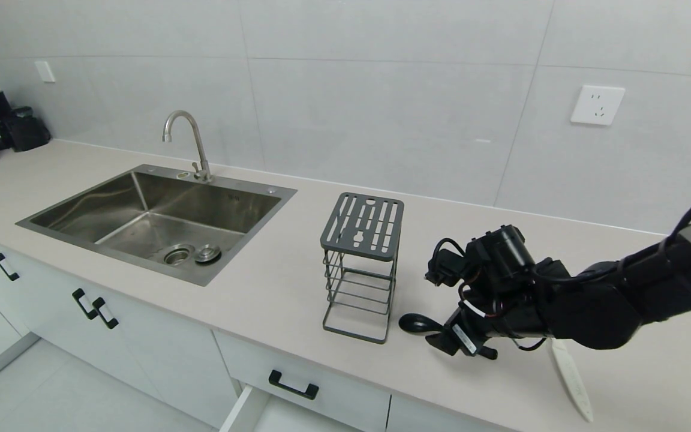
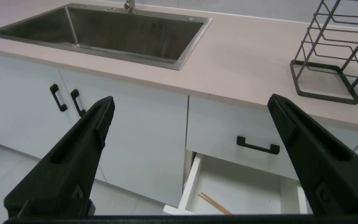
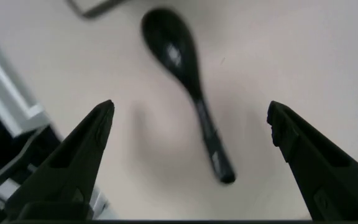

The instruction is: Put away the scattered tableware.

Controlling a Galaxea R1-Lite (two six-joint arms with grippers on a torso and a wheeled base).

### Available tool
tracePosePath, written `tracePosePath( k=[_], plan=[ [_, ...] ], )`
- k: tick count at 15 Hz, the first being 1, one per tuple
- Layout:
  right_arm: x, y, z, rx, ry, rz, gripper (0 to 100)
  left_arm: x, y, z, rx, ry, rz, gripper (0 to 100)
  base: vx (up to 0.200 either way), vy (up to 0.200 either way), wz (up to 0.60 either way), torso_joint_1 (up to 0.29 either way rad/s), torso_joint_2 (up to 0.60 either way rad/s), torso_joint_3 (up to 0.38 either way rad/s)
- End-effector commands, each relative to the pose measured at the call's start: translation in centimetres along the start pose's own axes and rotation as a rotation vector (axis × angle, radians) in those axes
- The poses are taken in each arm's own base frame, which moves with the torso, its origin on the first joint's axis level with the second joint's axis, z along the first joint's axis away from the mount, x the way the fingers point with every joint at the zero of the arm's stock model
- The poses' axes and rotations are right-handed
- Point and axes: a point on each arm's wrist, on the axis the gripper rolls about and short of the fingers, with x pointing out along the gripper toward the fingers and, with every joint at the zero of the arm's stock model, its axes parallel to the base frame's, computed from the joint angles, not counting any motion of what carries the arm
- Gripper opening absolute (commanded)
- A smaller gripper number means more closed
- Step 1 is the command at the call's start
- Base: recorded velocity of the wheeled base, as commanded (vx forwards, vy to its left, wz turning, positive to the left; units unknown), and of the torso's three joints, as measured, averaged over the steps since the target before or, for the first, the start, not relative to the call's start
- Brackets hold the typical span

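My right pincer (image 1: 462, 345) hangs low over the near part of the surface (image 1: 285, 282), fingers spread wide, with the black spoon (image 1: 417, 324) lying flat beneath it; from the wrist the spoon (image 3: 185, 81) lies in the gap of this pincer (image 3: 191, 112), neither finger on it, and I cannot tell how far above it I am. The spoon's bowl points toward the dark wire rack (image 1: 360, 267), which stands upright just left of it with a slotted plate on top. Right of my arm, near the front edge, a slim white knife-like piece (image 1: 570, 375) lies on the surface, partly hidden by the arm. My left pincer (image 2: 191, 102) is spread too, gripping nothing, held out in front of the white cabinets and facing the drawer (image 2: 241, 186) that stands pulled out under the surface, where a thin pair of chopsticks (image 2: 215, 203) lies inside. From there the rack (image 2: 334, 56) shows on the surface above that drawer. Well to the left the steel sink (image 1: 117, 201) is set into the surface, with a curved faucet (image 1: 189, 141) at its far edge
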Motion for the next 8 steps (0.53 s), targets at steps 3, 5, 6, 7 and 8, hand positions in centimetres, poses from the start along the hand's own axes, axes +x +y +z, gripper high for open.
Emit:
tracePosePath(
  k=[3,5,6,7,8],
  plan=[
    [1.8,-1.0,-1.4,0.027,0.063,0.0,100,0.0,0.0,0.0,-0.001,0.001,-0.001,100,0.0,0.0,0.0,0.0,0.0,0.0],
    [2.5,-0.9,-1.7,0.026,0.073,0.034,100,0.0,0.0,0.0,-0.001,0.001,0.001,100,0.0,0.0,0.0,0.0,0.0,0.0],
    [3.0,-0.9,-1.6,0.026,0.072,0.039,100,0.0,0.0,0.0,-0.001,0.001,-0.001,100,0.0,0.0,0.0,0.0,0.0,0.0],
    [3.5,-0.8,-1.5,0.026,0.065,0.044,100,0.0,0.0,0.0,-0.001,0.001,0.001,100,0.0,0.0,0.0,0.0,0.0,0.0],
    [3.6,-0.8,-1.5,0.027,0.062,0.051,100,0.0,0.0,0.0,-0.001,0.001,0.001,100,0.0,0.0,0.0,0.0,0.0,0.0]
  ],
)
